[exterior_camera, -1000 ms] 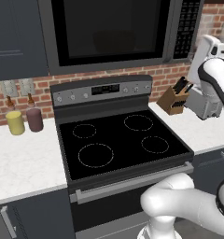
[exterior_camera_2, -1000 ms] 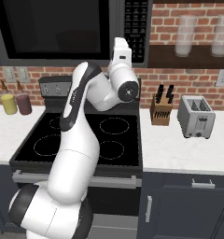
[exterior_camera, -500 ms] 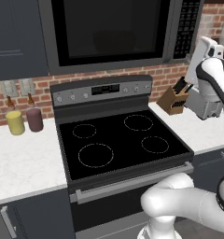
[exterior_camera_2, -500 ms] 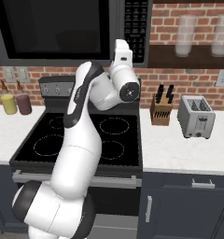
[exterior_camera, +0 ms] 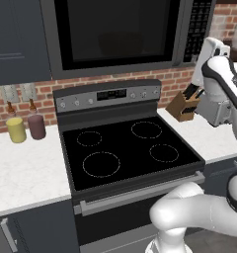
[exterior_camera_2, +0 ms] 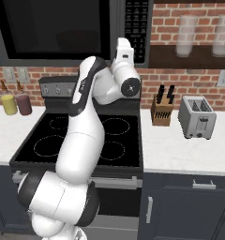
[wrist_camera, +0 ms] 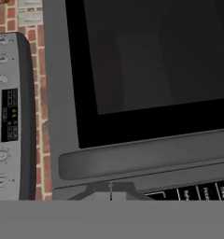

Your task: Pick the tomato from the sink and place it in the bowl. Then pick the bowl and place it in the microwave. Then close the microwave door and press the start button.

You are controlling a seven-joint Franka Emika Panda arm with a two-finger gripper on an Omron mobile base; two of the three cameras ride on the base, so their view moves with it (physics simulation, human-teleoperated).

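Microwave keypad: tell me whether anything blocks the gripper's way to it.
Nothing visible does. The gripper, shut, is raised close in front of the closed microwave door, with the keypad right beside its tips.

Microwave door shut, bowl dimly inside.

Arm: glossy white rounded link shells, joined by dark grey bands at the joints. One wrist joint carries a round dark end cap. Base segment is bulbous, white.
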